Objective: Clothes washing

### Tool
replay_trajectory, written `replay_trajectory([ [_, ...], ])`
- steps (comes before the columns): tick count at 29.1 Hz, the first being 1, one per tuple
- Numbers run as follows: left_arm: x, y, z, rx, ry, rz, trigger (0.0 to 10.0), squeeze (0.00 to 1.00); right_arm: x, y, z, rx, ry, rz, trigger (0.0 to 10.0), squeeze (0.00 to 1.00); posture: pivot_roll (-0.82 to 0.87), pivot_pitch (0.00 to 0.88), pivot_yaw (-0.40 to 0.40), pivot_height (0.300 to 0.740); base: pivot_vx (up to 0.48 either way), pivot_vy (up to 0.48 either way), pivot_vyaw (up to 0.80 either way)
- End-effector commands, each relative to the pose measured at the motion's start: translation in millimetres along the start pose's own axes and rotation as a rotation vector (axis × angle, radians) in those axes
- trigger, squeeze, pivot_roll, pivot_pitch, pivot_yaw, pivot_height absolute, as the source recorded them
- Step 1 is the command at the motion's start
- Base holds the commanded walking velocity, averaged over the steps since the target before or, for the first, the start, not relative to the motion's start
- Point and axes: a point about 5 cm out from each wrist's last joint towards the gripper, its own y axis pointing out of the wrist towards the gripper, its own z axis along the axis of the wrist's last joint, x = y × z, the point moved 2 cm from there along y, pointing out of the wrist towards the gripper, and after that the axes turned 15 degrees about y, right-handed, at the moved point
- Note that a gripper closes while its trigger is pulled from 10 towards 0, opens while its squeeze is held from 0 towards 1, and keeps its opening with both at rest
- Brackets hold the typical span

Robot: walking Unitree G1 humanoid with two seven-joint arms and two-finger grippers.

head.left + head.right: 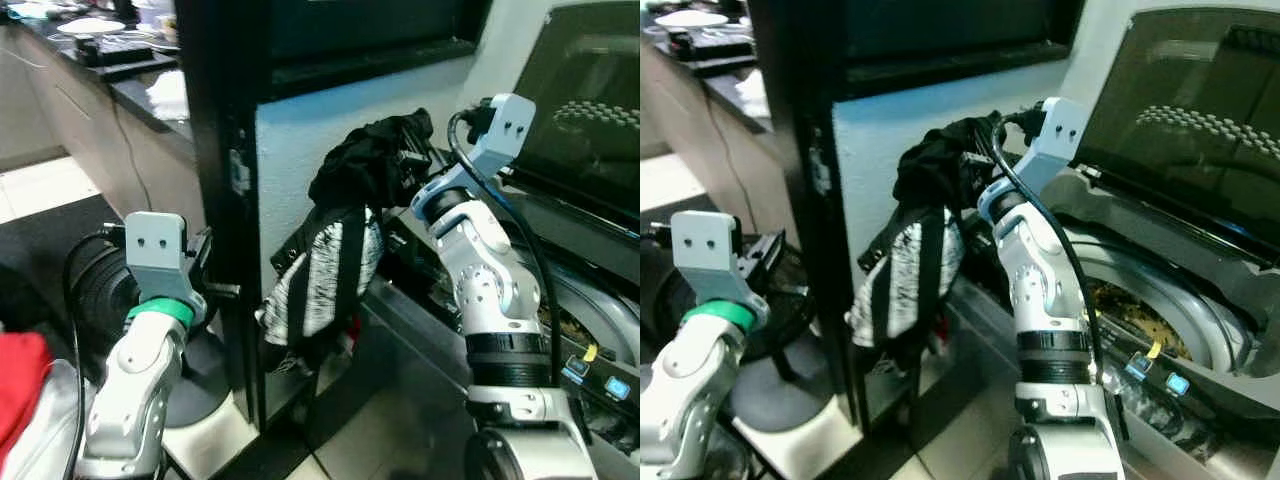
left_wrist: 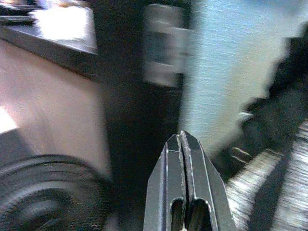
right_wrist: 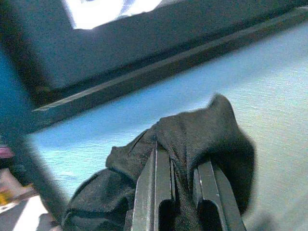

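- black-and-white garment [image 1: 330,250] was held clamped by right gripper [image 3: 185,178], just left of the washer [image 1: 1170,300]; not dropped in yet
- left gripper [image 2: 185,159] was closed, empty; loading looked barely started

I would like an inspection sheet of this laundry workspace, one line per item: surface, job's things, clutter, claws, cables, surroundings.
Surface: tiled floor, with a dark mat on the robot's left.
Job's things: black and white garment hanging in the air; top-loading washing machine on the right, lid raised, drum holding something yellowish.
Clutter: red cloth at the lower left; round black stool on the floor.
Claws: right claw shut on the garment's black top; left claw shut, holding nothing, near the black frame.
Cables: black cable looping along the right arm.
Surroundings: dark kitchen counter with dishes; pale wall under a dark window.
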Motion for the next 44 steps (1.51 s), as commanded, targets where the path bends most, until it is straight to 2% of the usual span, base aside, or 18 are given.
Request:
replay_trajectory([
  [1, 0.9, -2.4, 0.9, -0.001, 0.003, -0.008, 10.0, 0.00, -10.1, 3.8, 14.8, 0.057, 0.000, 0.032, 10.0, 0.00, 0.04, 0.046, -0.012, 0.740, 0.000, 0.000, -0.80],
  [44, -7.8, -4.0, 8.5, 0.020, 0.030, 0.018, 10.0, 0.00, -13.2, 5.3, 10.5, 0.041, -0.019, 0.033, 10.0, 0.00, 0.04, 0.045, -0.021, 0.740, 0.000, 0.000, -0.80],
])
